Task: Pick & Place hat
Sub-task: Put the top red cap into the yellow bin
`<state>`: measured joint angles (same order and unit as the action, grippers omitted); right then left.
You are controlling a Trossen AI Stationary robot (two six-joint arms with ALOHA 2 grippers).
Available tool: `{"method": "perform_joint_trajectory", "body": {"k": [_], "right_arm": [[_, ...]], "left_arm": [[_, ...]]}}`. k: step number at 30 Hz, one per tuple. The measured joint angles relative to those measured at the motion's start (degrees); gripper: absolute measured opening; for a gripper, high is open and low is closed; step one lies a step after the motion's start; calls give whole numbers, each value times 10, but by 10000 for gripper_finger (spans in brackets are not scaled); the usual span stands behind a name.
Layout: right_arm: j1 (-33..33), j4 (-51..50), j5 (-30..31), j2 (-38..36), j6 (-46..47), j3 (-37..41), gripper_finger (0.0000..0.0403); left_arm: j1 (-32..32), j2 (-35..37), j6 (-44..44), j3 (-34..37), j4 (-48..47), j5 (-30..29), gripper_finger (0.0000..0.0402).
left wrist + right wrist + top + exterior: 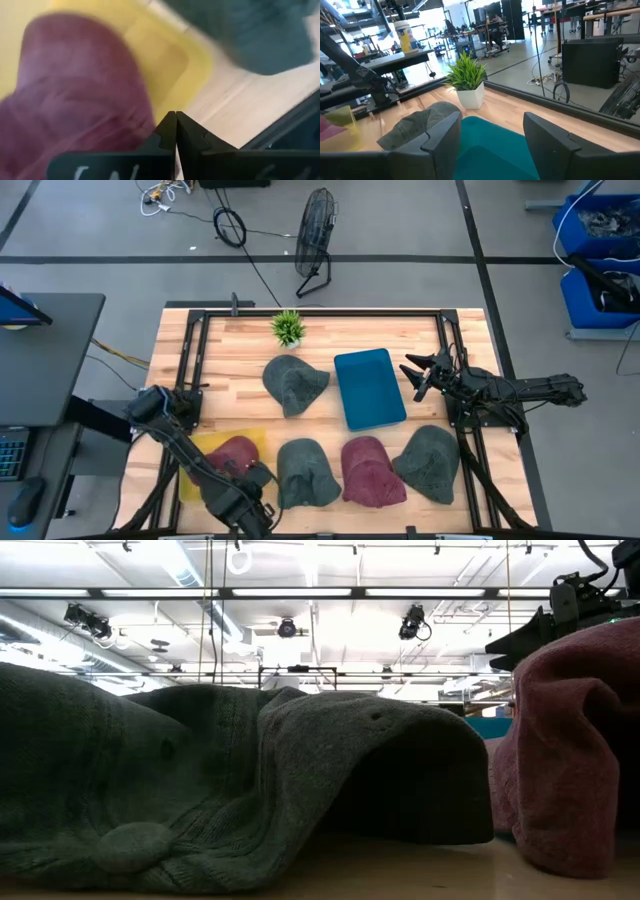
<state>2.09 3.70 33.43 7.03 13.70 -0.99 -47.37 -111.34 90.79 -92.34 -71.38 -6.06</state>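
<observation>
Hats, five in all, lie on a wooden worktop (330, 340) seen from overhead. A maroon hat (232, 455) sits on a yellow tray (196, 480) at the front-left corner, partly covering it. The left hand (248, 492) is right at that hat's front edge, over the tray; wrist view shows its two dark fingers (167, 131) pressed tip to tip, clenched w/ nothing between them, the maroon hat (80, 95) just beside them and the yellow tray (165, 65) under it.

Along the front edge, left to right: a grey-green hat (304, 472) just beside the tray, a second maroon hat (372, 471) touching it, then a larger grey-green hat (430, 463) near the front-right corner. Another grey-green hat (293, 384) lies mid-worktop, next to a blue tray (369, 387), which holds nothing. A small potted plant (288, 328) stands at the back edge, behind that hat.

Right hand (418, 375) hovers at the blue tray's right rim, arm reaching in from the right edge. Its wrist view shows the fingers (442, 137) spread wide, released, w/ the blue tray (487, 137) between them, the mid-worktop hat (417, 122) and the plant (468, 80) beyond.

Table-level view is filled by a grey-green hat (240, 790) up close, w/ a maroon hat (570, 750) to its right.
</observation>
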Motion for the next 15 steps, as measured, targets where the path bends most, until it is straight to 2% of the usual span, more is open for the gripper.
{"method": "perform_joint_trajectory", "body": {"k": [3,5,7,9,12,15], "right_arm": [[0,0,0,0,-7,0,220],[0,0,2,0,-7,0,220],[0,0,2,0,-7,0,220],[0,0,2,0,-7,0,220],[0,0,2,0,-7,0,220],[0,0,2,0,-7,0,220]], "left_arm": [[-20,6,56,-1,-11,60,6],[-42,3,83,-1,-22,126,6],[-60,3,129,-1,-64,185,4],[-80,3,175,-1,-121,217,4],[-106,4,209,0,-188,222,5],[-120,4,241,-4,-174,188,6]]}}
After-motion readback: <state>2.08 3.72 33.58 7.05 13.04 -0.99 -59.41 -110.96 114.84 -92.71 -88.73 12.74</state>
